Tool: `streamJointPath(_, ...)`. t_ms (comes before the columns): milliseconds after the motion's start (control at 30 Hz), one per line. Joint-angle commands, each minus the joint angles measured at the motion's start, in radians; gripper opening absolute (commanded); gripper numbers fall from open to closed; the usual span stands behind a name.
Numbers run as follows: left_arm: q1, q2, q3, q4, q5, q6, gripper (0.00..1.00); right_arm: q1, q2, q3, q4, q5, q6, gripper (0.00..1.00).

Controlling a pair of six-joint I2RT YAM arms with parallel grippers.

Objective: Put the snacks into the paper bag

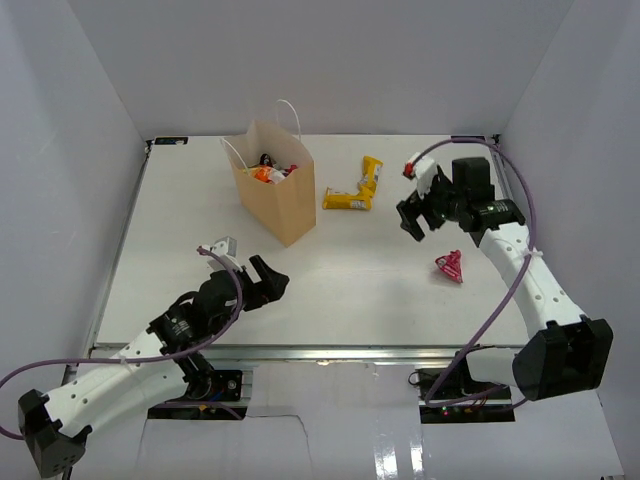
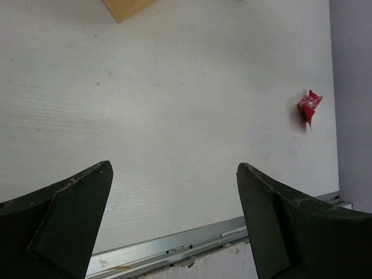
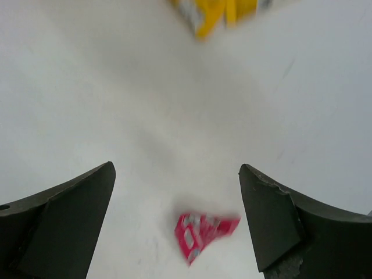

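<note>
- Seen from above, the paper bag [image 1: 285, 205] stood upright at the far left-centre of the table [image 1: 350, 290]. Its mouth was open, with several snacks [image 1: 272, 170] inside.
- Two yellow packets [image 1: 347, 200] lay just right of the bag. A pink packet [image 1: 450, 267] lay well apart, nearer and further right.
- The right gripper [image 1: 412, 222] hung above the table between those packets, jaws wide apart, holding nothing. Its blurred wrist view showed the pink packet lying low between the fingers.
- The left gripper [image 1: 268, 278] sat near-left, also spread wide and empty.
- The step in hand was probably picking up the pink packet. It would go best with the jaws centred over it, lowered almost onto the table, and closed across its crumpled middle. The packet should then be lifted clear of the bag's rim and white handles [image 1: 290, 110] before release.
</note>
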Motion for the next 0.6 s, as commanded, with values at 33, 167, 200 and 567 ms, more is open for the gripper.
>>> streamJointPath(33, -0.002, 0.04, 0.04, 0.044, 0.008, 0.063, 0.98, -0.135, -0.036, -0.229, -0.144, 0.218, -0.027, 0.92)
streamJointPath(167, 0.0, 0.063, 0.026, 0.1, 0.004, 0.08, 0.98, -0.156, -0.002, -0.339, -0.058, 0.5, 0.114, 0.94)
streamJointPath(200, 0.0, 0.077, 0.023, 0.105, 0.005, 0.083, 0.98, -0.159, 0.019, -0.338, -0.055, 0.509, 0.143, 0.94)
streamJointPath(567, 0.0, 0.125, 0.002, 0.153, 0.083, 0.056, 0.98, -0.194, 0.257, -0.249, -0.059, 0.397, 0.559, 1.0)
